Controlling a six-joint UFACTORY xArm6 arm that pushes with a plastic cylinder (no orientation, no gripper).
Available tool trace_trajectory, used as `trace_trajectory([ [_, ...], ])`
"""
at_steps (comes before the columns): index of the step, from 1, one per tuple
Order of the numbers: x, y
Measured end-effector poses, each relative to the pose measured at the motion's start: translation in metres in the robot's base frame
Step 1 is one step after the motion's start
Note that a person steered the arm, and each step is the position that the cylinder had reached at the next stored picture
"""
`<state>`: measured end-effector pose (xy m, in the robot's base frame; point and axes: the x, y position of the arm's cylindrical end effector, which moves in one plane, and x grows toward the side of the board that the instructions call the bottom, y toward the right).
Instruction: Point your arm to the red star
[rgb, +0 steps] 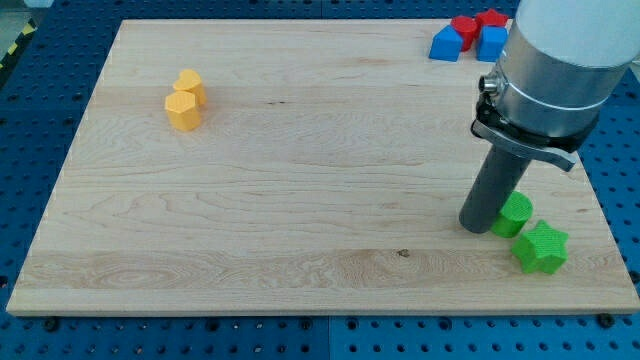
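At the frame's lower right, my tip (477, 226) rests on the pale wooden board (300, 200), touching the round green cylinder block (515, 215); a green star block (541, 248) sits just beside that. It is a bare rod, holding nothing. Far off in the upper right corner, the red star block (491, 19) clusters with a second red block (464, 27) and two blue blocks (446, 45) (492, 43). Two yellow blocks (185, 101) touch at upper left.
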<state>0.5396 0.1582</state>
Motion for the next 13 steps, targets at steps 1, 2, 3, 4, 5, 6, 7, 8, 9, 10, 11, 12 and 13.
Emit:
trace_trajectory([
  [1,0.005,0.005],
  [2,0.007,0.008],
  [3,0.003,0.007],
  [4,-0.038,-0.012],
  [5,-0.088,-0.014],
  [6,-0.109,0.007],
  [7,-0.109,0.021],
  [8,-0.109,0.022],
  [9,-0.121,0.059],
  [10,-0.154,0.115],
  [11,-0.211,0.157],
  [12,-0.275,0.181],
  [13,-0.289,0.181],
])
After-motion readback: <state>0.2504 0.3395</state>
